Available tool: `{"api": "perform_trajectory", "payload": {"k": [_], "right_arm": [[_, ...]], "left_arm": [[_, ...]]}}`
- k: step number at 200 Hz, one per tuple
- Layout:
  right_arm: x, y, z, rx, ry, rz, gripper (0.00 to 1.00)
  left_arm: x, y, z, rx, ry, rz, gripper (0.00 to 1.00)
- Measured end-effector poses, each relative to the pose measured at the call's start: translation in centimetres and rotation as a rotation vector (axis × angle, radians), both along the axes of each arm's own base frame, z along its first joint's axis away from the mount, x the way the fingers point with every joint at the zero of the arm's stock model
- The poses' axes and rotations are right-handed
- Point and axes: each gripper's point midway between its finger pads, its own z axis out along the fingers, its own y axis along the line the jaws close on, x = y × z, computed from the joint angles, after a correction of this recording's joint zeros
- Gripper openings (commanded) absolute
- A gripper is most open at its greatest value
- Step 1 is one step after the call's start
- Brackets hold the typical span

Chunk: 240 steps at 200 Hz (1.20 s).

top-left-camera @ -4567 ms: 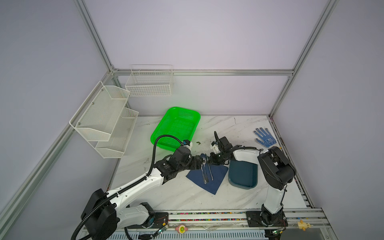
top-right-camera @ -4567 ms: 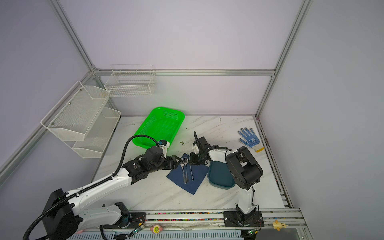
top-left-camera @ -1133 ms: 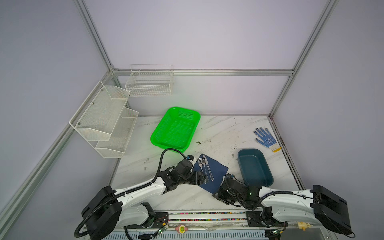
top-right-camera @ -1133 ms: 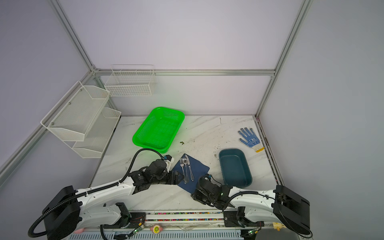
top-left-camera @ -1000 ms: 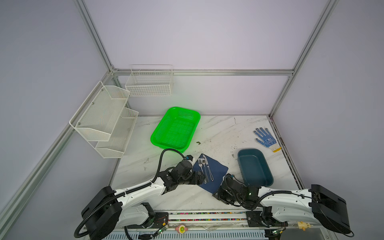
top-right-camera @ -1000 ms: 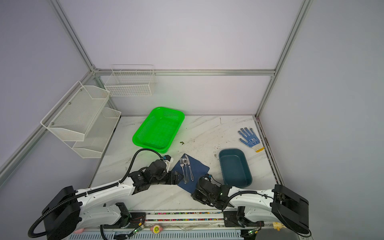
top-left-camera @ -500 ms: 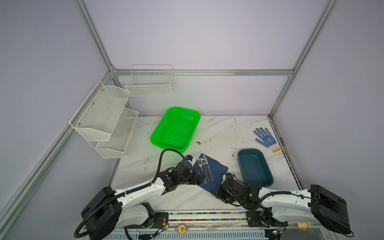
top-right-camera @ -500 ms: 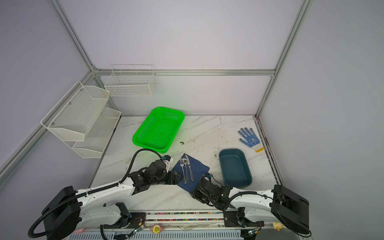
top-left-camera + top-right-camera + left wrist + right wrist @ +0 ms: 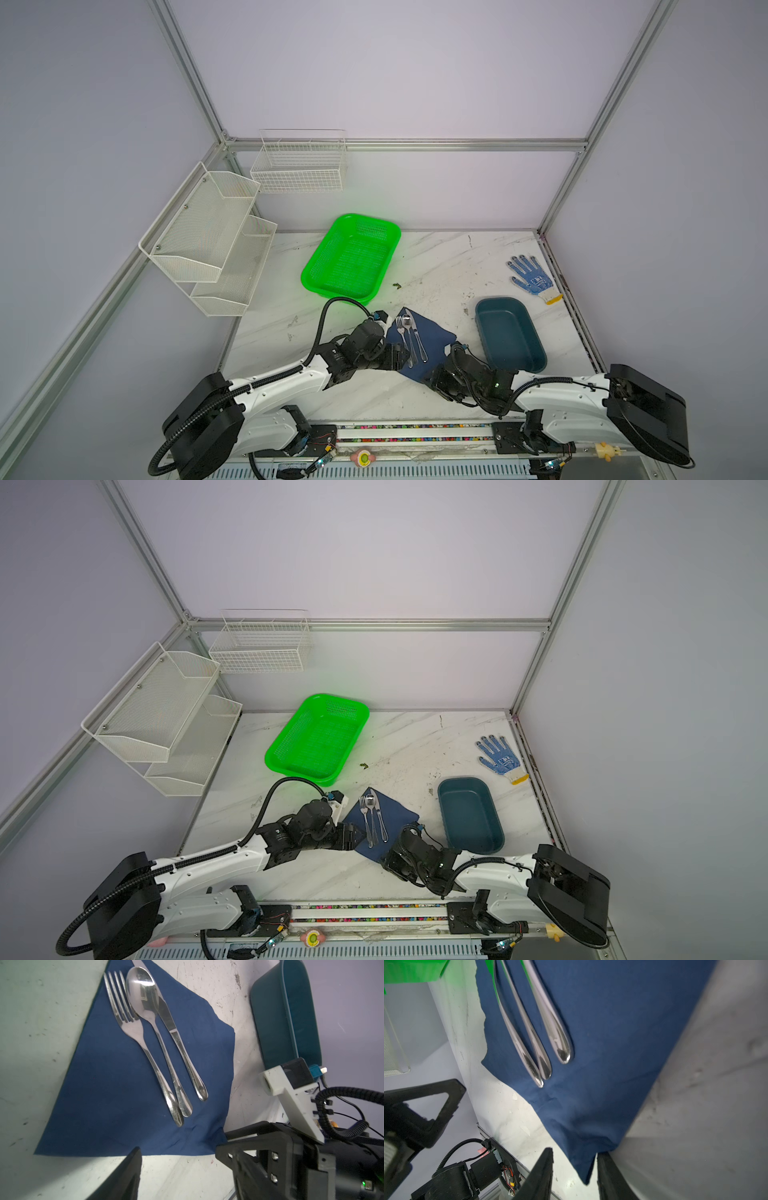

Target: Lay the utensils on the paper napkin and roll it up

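Utensils (image 9: 548, 1022) cropped, napkin (image 9: 612, 1043) corner — right gripper (image 9: 574, 1152) astride

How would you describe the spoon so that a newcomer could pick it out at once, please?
On the marble table, in front of the green basket, lies a navy napkin bearing three utensils side by side. The spoon is the middle one, between fork and knife: the only one with a rounded bowl.

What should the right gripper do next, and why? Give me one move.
Probably close the right gripper on the paper napkin corner. In the right wrist view that corner lies between its open fingers, not yet pinched, and the utensils already lie together on it, so gripping would likely start the roll.
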Motion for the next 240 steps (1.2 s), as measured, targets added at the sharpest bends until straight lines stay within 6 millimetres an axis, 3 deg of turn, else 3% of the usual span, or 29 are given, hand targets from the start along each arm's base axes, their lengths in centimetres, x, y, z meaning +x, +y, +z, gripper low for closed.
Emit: {"api": "perform_trajectory", "payload": {"k": [25,106,176,217,240], "right_arm": [[0.2,0.2,0.0,0.011,0.001,-0.001,0.38],[1.0,0.6,0.9,0.019,-0.034,0.017,0.40],[4.1,1.5,4.0,0.072,-0.118,0.000,0.43],[6.3,0.6,3.2,0.042,-0.130,-0.015,0.43],[7.0,1.0,3.0,0.032,-0.131,0.009,0.44]], "left_arm": [[-0.6,-0.8,0.0,-0.024,0.014,-0.044,0.57],[-0.9,-1.1,-0.4,-0.020,0.028,-0.060,0.55],[-0.5,-0.5,0.0,-0.008,0.003,-0.032,0.58],[-0.7,-0.1,0.3,0.000,0.002,-0.028,0.54],[-0.8,-0.1,0.5,-0.006,0.001,-0.031,0.49]]}}
